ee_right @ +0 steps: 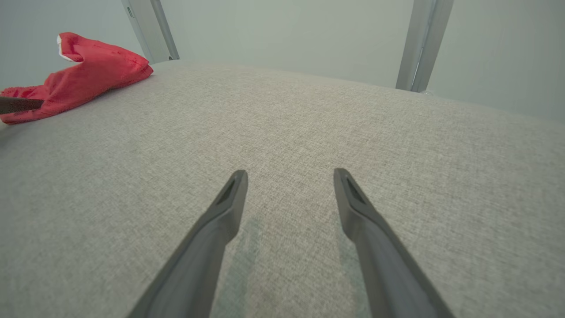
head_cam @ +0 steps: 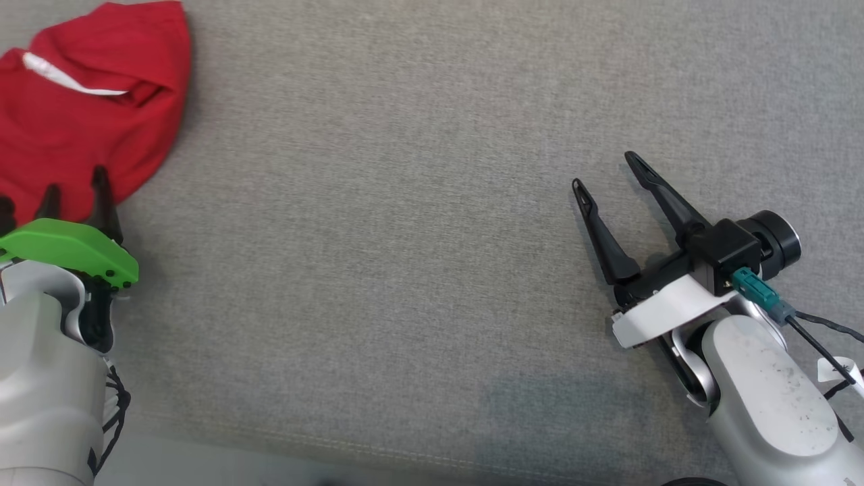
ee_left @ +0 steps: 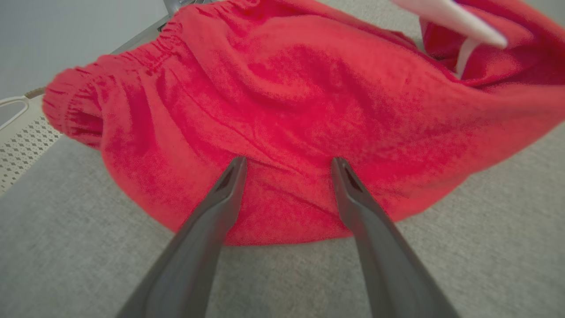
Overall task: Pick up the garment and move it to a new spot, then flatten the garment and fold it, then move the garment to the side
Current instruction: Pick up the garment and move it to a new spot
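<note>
The garment is a crumpled red piece with a white strip, lying at the far left of the grey fabric surface. It shows close up in the left wrist view and small at the upper left of the right wrist view. My left gripper is open, its fingertips over the garment's near edge; its fingers reach the hem with nothing between them. Far to the right, my right gripper stands open above bare fabric, well away from the garment; its fingers hold nothing.
The grey fabric surface spreads wide between the two arms. Its front edge runs along the bottom. Two upright metal posts stand behind the surface. A perforated white panel lies beyond its left edge.
</note>
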